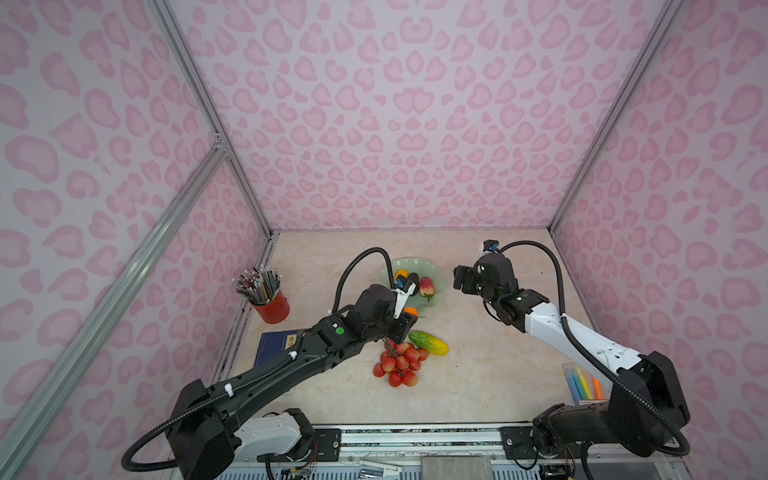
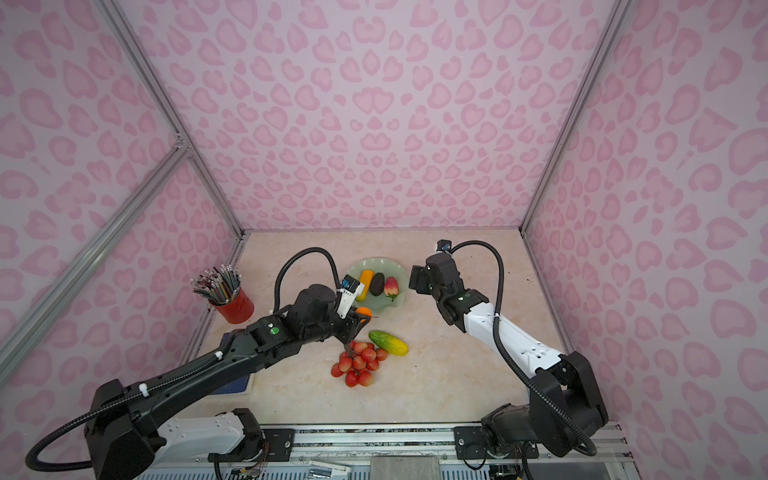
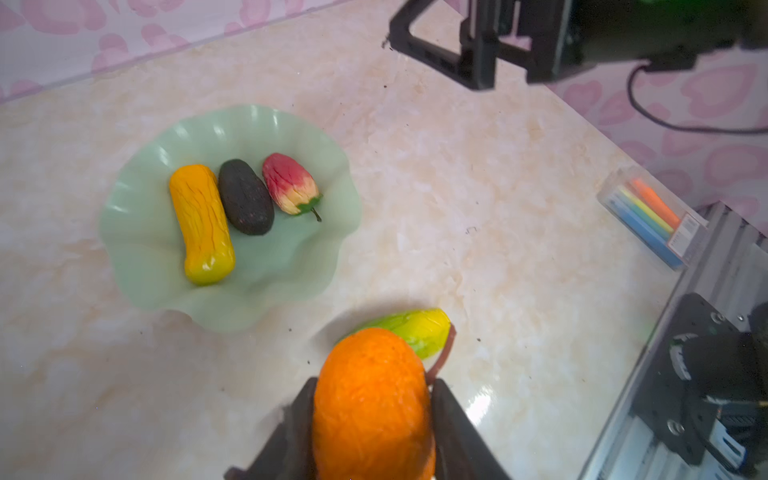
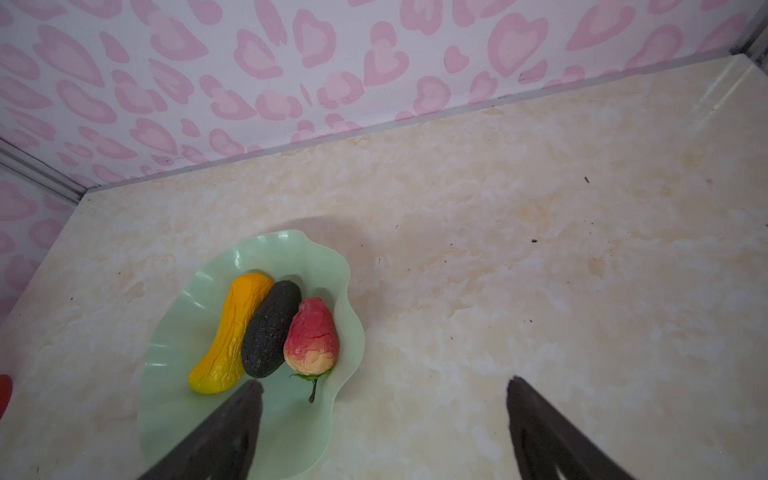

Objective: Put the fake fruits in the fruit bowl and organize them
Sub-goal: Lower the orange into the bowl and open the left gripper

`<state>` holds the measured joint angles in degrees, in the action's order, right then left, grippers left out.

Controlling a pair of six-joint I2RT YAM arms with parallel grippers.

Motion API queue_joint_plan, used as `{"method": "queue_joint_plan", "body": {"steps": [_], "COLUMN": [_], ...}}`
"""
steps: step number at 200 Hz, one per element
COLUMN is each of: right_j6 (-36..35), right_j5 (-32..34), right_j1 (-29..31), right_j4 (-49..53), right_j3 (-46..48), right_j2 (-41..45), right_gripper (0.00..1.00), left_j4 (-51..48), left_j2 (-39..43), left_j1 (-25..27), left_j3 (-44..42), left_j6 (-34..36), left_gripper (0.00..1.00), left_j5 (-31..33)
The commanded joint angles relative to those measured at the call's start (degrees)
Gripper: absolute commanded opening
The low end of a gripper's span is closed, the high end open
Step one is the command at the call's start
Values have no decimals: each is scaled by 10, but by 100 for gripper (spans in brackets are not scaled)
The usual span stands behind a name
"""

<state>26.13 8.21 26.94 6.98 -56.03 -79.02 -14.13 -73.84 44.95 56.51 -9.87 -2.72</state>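
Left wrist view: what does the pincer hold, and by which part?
The left pincer holds the small orange, gripped across its two opposite sides. The right pincer is open and holds nothing.

Both top views hang high over my two bases, tilted down and facing the back wall. The worktop (image 1: 478,374) fills only the lower middle of each frame, and the pair share nearly the whole scene. My left wrist camera rides just behind my left hand (image 3: 374,388), so near that the small orange (image 3: 370,436) it grips looms large. My right wrist camera looks out between the spread fingers of my right hand (image 4: 384,384). Both wrist views share the fruit bowl (image 3: 286,257).
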Motion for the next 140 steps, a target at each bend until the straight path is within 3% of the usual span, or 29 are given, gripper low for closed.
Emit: {"method": "queue_joint_plan", "body": {"steps": [1,41,74,100,140], "right_j6": [-33,-77,-84,-88,-83], "right_j5": [-9,-50,-37,-40,-72], "right_j1": [0,0,0,-1,0], "right_j4": [36,62,42,42,57], "right_j3": [-1,30,78,87,85], "right_j2": [11,64,109,121,113], "right_gripper": [91,92,93,93,92], "left_j4": [47,45,44,46,53], "left_j2": [-68,-221,-306,-341,-357], "left_j1": [-43,-99,-101,-101,-103], "left_j3": [55,151,176,177,178], "left_j6": [50,60,47,32,17], "left_gripper": [42,41,40,40,60], "left_j5": [-47,-110,-140,-125,-108]}}
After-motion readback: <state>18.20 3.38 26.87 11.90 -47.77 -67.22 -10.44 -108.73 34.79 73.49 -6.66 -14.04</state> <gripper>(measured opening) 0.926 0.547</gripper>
